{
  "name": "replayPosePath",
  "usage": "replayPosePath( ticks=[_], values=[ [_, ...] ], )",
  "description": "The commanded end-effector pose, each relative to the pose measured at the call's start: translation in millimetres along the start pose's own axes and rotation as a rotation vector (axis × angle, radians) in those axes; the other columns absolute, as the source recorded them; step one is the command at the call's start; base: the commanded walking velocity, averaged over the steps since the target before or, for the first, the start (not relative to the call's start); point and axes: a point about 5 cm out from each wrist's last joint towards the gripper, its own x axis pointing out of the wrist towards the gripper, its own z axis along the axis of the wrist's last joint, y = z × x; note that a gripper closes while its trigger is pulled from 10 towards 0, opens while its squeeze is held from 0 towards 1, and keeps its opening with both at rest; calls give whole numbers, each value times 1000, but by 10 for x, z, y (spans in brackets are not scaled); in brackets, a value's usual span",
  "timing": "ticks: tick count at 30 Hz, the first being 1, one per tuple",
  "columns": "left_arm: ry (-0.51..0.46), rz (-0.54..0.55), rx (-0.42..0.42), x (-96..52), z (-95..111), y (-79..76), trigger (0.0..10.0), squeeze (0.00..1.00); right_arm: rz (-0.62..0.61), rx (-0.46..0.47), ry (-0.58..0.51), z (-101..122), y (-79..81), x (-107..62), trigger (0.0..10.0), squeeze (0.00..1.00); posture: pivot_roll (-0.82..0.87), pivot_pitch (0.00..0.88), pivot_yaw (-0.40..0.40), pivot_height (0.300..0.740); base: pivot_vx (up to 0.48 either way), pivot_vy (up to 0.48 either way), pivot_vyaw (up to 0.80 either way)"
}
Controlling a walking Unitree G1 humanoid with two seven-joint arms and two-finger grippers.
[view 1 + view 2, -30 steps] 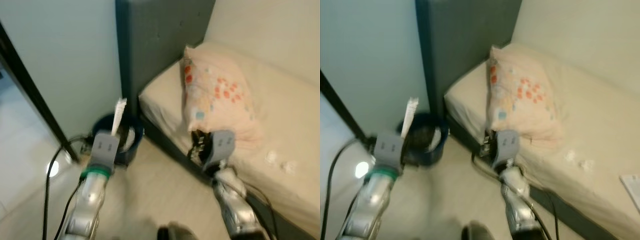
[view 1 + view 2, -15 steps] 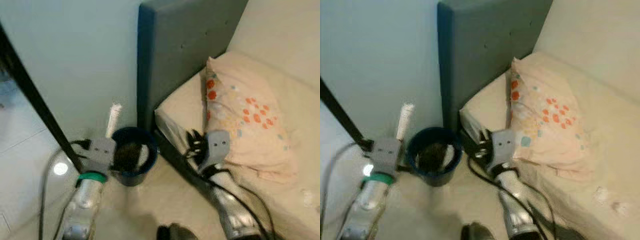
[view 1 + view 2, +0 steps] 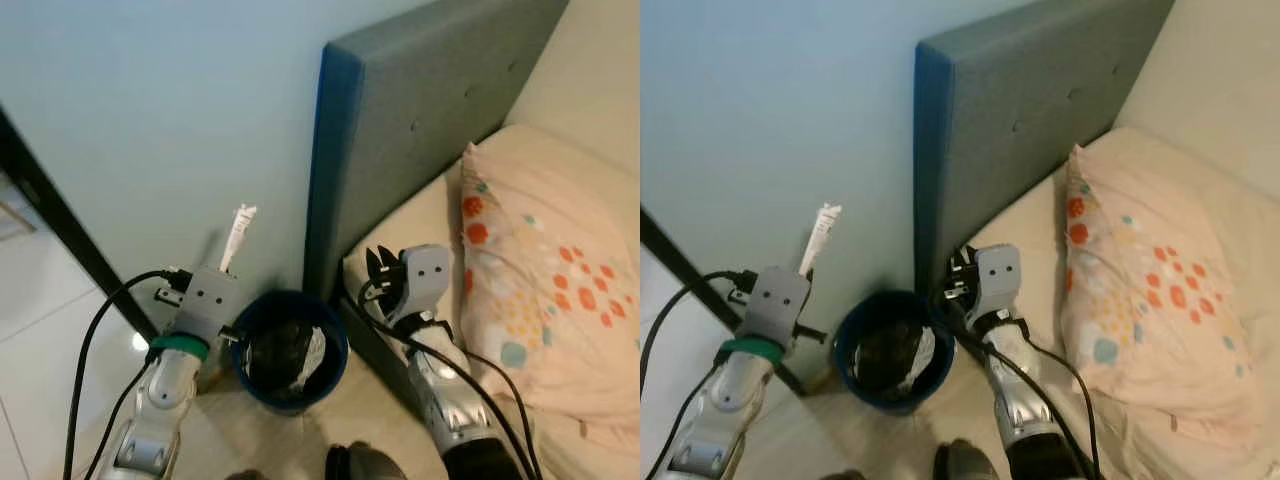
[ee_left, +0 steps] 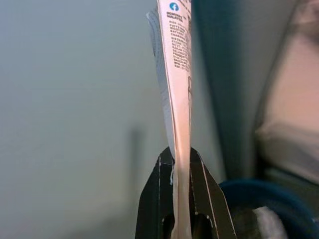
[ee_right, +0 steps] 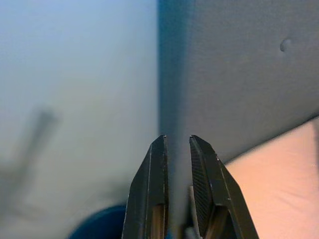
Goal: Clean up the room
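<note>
Left tool [image 4: 182, 162] clamped on white wrapper [image 4: 177, 74] with tiny illegible print, beside blue bin [image 3: 290, 350]

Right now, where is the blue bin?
In the head views the blue bin stands on the floor between the two arms, against the foot of the grey headboard, just right of the left gripper holding a white wrapper.

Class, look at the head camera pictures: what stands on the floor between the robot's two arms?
In the left eye view, a dark blue bin stands there, holding rubbish, with the left gripper pinching a white wrapper beside it.
</note>
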Motion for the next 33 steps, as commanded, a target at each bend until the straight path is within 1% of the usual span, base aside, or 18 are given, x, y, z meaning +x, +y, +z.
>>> replayPosePath(
  ticks=[1,3,6,8,10,14,15,16,17,20,21,22,23,24,26,30,31,33],
  values=[
    [58,-88,-8,-67,-131,-116,10000,0,-4,6,30,-90,8,-70,10000,4,-3,82,4,708,0,0,0],
    [72,-116,-4,-79,-161,-157,10000,0,-3,5,34,-108,10,-82,10000,4,-6,84,2,708,0,0,0],
    [134,-183,-54,-113,-278,-299,10000,0,-9,-8,41,-137,-12,-116,10000,8,-18,87,-1,708,0,0,0],
    [193,-235,-58,-107,-357,-396,10000,0,-19,-15,42,-139,-47,-122,10000,4,-23,90,-5,708,0,0,0],
    [190,-262,-44,-74,-366,-475,10000,0,-27,-19,41,-138,-79,-125,10000,4,-23,90,-5,708,0,0,0],
    [189,-314,-63,43,-340,-625,10000,0,-30,-25,40,-130,-104,-113,10000,4,-34,95,-13,708,0,0,0],
    [189,-314,-63,43,-340,-625,10000,0,-30,-25,40,-130,-104,-113,10000,4,-34,95,-13,708,0,0,0],
    [204,-348,-36,125,-344,-712,10000,0,-27,-28,35,-115,-96,-107,10000,4,-46,111,-17,708,0,0,0],
    [204,-348,-36,125,-344,-712,10000,0,-27,-28,35,-115,-96,-107,10000,4,-46,111,-17,708,0,0,0],
    [228,-361,35,231,-365,-765,10000,0,-28,-31,21,-74,-86,-109,10000,8,-59,131,-15,708,0,0,0],
    [228,-361,35,231,-365,-765,10000,0,-28,-31,21,-74,-86,-109,10000,8,-59,131,-15,708,0,0,0],
    [234,-358,44,265,-369,-761,10000,59,-33,-37,14,-57,-95,-120,10000,8,-65,142,-12,708,0,0,0],
    [239,-358,50,288,-372,-759,10000,1000,-37,-41,9,-46,-101,-127,10000,4,-65,142,-12,708,0,0,0],
    [239,-358,50,288,-372,-759,10000,1000,-37,-41,9,-46,-101,-127,10000,4,-65,142,-12,708,0,0,0],
    [250,-354,68,359,-376,-723,10000,1000,-59,-45,3,-26,-160,-176,10000,4,-80,155,-3,708,0,0,0],
    [271,-345,63,375,-409,-654,10000,1000,-76,-53,6,-30,-208,-221,10000,4,-86,155,6,708,0,0,0],
    [282,-343,34,352,-428,-620,10000,0,-81,-54,6,-31,-225,-237,10000,4,-84,156,9,708,0,0,0],
    [293,-344,5,277,-488,-552,10000,0,-92,-55,9,-40,-244,-255,10000,8,-77,157,7,708,0,0,0]
  ],
)
